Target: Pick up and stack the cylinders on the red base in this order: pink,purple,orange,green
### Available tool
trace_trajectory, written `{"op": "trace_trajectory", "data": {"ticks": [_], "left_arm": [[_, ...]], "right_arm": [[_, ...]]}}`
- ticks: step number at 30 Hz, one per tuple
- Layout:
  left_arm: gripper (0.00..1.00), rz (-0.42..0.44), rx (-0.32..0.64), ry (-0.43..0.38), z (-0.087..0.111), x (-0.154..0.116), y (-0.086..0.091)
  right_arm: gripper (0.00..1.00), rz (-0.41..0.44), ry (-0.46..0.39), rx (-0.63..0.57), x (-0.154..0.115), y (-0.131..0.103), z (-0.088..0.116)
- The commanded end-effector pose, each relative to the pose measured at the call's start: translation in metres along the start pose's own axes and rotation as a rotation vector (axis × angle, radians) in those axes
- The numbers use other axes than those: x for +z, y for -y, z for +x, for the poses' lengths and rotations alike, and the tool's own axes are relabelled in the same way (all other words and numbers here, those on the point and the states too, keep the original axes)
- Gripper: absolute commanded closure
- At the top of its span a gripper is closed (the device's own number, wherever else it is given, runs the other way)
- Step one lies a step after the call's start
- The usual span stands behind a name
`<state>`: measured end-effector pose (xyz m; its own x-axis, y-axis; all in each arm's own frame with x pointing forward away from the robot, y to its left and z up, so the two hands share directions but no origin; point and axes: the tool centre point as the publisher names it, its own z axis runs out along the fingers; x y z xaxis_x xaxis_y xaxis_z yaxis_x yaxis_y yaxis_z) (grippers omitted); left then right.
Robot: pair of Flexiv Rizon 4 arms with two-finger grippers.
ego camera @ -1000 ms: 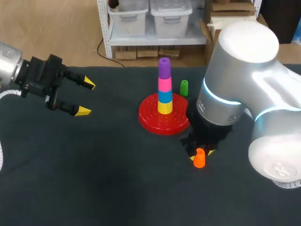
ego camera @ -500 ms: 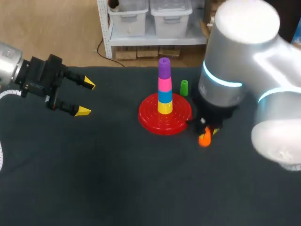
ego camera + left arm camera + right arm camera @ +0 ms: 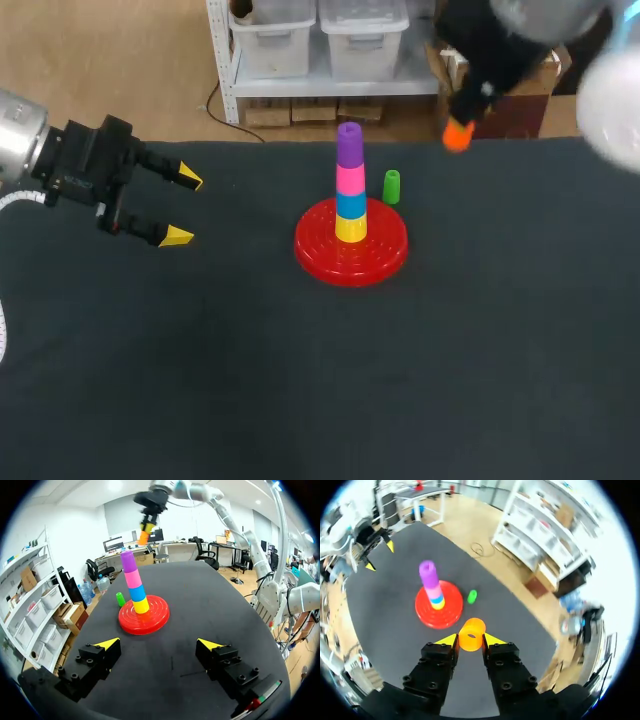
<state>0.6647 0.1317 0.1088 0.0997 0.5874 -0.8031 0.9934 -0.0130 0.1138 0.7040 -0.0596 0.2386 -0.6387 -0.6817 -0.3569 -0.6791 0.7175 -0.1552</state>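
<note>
Right gripper (image 3: 470,641) was closed on the orange cylinder (image 3: 471,630), with one yellow tip on each side wall and only a narrow gap between the fingers. The head view showed it held well off the table (image 3: 200,380), near the far edge and to the right of the stack.

Left gripper (image 3: 184,208) was wide open and empty, parked over the table's left side well away from the base.

Red base (image 3: 318,256) sat about mid-table, toward the far edge. On its peg, bottom to top, were the yellow cylinder (image 3: 350,229), blue cylinder (image 3: 350,205), pink cylinder (image 3: 349,180) and purple cylinder (image 3: 348,145). Orange was next in order. The green cylinder (image 3: 392,186) stood upright on the table just beside the base, on its far-right side, and had not been picked yet.

Handling, my read:
- **Material:** the orange piece looked like a small hollow plastic sleeve, with its bore visible from the wrist camera. I judged it light and rigid with smooth walls, so probably a bit slippery.
- **Grip:** squeezing across the outer wall at mid-height seemed right, leaving the bore free for the peg.
- **Risk:** the stack was tall and narrow, so a sideways knock could have tipped it.

I couldn't read any labels or print on the cylinders or the base.
</note>
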Motion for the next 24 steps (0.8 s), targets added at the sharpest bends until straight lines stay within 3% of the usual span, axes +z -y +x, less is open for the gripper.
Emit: {"op": "trace_trajectory", "data": {"ticks": [1,4,8,14,19,24], "left_arm": [[0.00,-0.004,0.000,-0.001,0.000,0.000,0.001],[0.00,-0.004,0.000,-0.001,0.000,0.000,0.001],[0.00,-0.004,0.000,-0.001,0.000,0.000,0.001],[0.00,-0.004,0.000,-0.001,0.000,0.000,0.001],[0.00,-0.004,0.000,-0.001,0.000,0.000,0.001],[0.00,-0.004,0.000,-0.001,0.000,0.000,0.001]], "right_arm": [[1.00,-0.254,-0.157,-0.315,0.012,0.010,-0.111],[1.00,-0.320,-0.188,-0.420,0.018,-0.006,-0.136],[1.00,-0.363,-0.211,-0.483,0.023,-0.028,-0.146],[1.00,-0.395,-0.244,-0.505,0.025,-0.046,-0.143],[1.00,-0.396,-0.300,-0.513,0.024,-0.047,-0.137],[1.00,-0.388,-0.305,-0.496,0.017,-0.051,-0.127]]}}
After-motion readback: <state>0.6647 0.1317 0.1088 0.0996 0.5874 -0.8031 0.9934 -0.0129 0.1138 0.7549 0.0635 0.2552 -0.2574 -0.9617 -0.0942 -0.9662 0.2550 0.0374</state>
